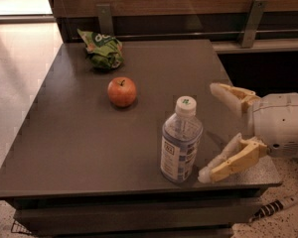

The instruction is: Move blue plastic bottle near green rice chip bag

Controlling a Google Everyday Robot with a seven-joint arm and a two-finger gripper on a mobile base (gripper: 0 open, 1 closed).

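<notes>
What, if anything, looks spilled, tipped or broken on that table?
Nothing stands out. The blue plastic bottle stands upright, capped, near the front edge; the apple looks whole; the green rice chip bag lies crumpled at the back; the gripper is open beside the bottle.

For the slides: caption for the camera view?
Open gripper beside the upright blue plastic bottle; apple and green rice chip bag farther back on the table.

Clear bluish bottle (181,140) — white cap, printed label — upright near the table's (79,133) front edge. Crumpled green bag (103,48) at the far left corner, well apart. Gripper (208,131) just right of the bottle, fingers spread wide.
</notes>
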